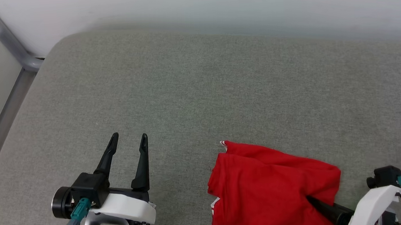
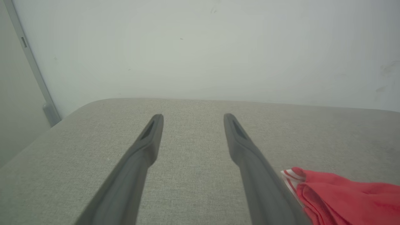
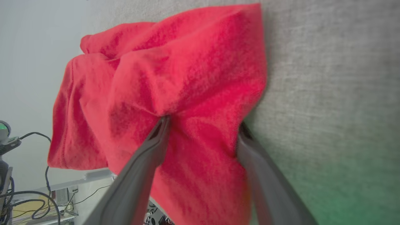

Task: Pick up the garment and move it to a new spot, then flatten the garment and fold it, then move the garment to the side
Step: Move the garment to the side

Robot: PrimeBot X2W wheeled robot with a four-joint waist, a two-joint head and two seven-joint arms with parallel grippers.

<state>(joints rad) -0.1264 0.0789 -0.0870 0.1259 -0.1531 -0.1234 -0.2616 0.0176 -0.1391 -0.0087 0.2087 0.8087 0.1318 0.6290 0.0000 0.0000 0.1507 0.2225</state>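
Note:
The garment [image 1: 263,186] is a roughly folded red bundle with a bit of white striped trim, lying at the near edge of the grey padded surface [image 1: 220,89]. My right gripper [image 3: 203,122] is open, its two fingers spread wide and pushed into the red garment [image 3: 175,72], with a fold of cloth between them. In the head view one dark finger [image 1: 324,208] of it runs under the cloth from the right. My left gripper [image 1: 129,136] is open and holds nothing, well to the left of the garment. The left wrist view has the left gripper [image 2: 193,116] above bare surface, with the garment [image 2: 343,197] at its lower right.
A white wall [image 1: 213,4] backs the surface. A grey metal rail [image 1: 6,106] runs along the surface's left side. Past the near edge, cables and a low shelf [image 3: 31,193] stand below. The surface has rounded corners.

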